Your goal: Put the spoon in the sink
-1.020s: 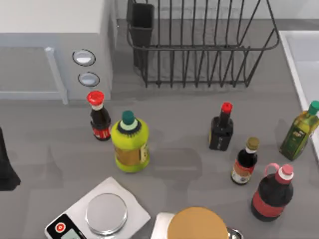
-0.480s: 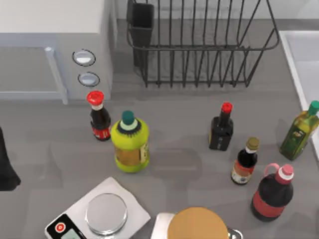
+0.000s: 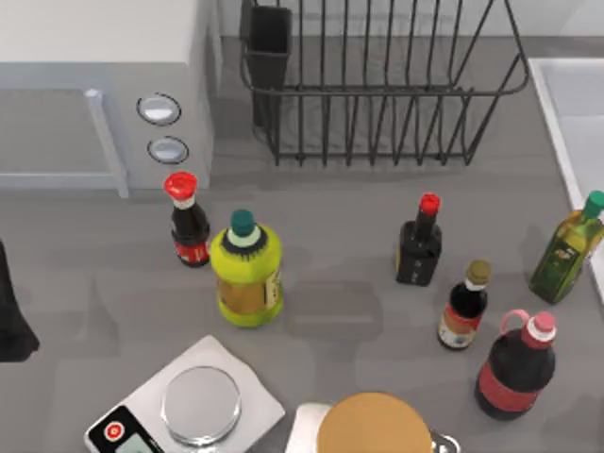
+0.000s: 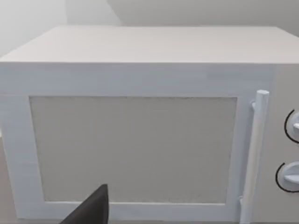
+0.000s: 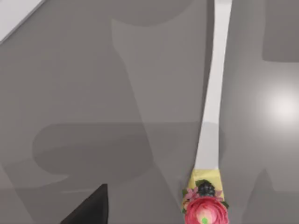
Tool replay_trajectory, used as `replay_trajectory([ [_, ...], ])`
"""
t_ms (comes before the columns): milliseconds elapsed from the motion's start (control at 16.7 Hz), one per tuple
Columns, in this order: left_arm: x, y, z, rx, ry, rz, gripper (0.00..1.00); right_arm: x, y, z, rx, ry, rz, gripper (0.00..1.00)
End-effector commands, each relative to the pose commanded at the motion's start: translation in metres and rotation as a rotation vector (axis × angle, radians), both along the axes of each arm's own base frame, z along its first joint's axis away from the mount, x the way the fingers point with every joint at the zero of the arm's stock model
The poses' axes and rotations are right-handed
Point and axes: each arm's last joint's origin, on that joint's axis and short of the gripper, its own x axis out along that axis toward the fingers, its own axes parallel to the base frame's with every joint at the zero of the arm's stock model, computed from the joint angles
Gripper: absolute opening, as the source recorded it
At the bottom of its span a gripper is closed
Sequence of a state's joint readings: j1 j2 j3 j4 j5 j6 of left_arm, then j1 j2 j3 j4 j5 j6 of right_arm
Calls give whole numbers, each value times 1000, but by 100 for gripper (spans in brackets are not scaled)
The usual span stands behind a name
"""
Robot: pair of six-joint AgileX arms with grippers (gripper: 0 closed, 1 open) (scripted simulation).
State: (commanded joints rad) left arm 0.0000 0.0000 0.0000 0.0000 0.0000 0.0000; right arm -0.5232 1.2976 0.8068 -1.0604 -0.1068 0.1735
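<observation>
The spoon (image 5: pixel 211 116) lies flat on the grey table in the right wrist view. It has a long white handle ending in a yellow band and a pink flower ornament (image 5: pixel 204 215). Its bowl is out of view. A dark part of my right gripper (image 5: pixel 88 209) hangs above the table, beside the flower end and apart from it. The sink (image 3: pixel 555 123), white with a pale raised rim, sits at the table's far right edge in the top view. My left arm (image 3: pixel 9 321) is parked at the left edge, its gripper (image 4: pixel 91 211) facing the microwave.
A white microwave (image 3: pixel 94 85) fills the back left and a black wire dish rack (image 3: pixel 377 85) the back middle. Several bottles (image 3: pixel 245 269) stand across the table. A kitchen scale (image 3: pixel 189 408) and a round wooden lid (image 3: pixel 373 425) sit at the front edge.
</observation>
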Motion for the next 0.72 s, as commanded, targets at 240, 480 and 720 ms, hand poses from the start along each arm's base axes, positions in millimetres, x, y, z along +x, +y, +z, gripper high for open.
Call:
replay_trajectory([
  [240,0,0,0,0,0,0,100,2,1,-9,1,3,2,100],
  [480,0,0,0,0,0,0,100,9,1,-47,-2,-4,0,100],
  [720,0,0,0,0,0,0,100,9,5,-87,-4,-7,0,100],
])
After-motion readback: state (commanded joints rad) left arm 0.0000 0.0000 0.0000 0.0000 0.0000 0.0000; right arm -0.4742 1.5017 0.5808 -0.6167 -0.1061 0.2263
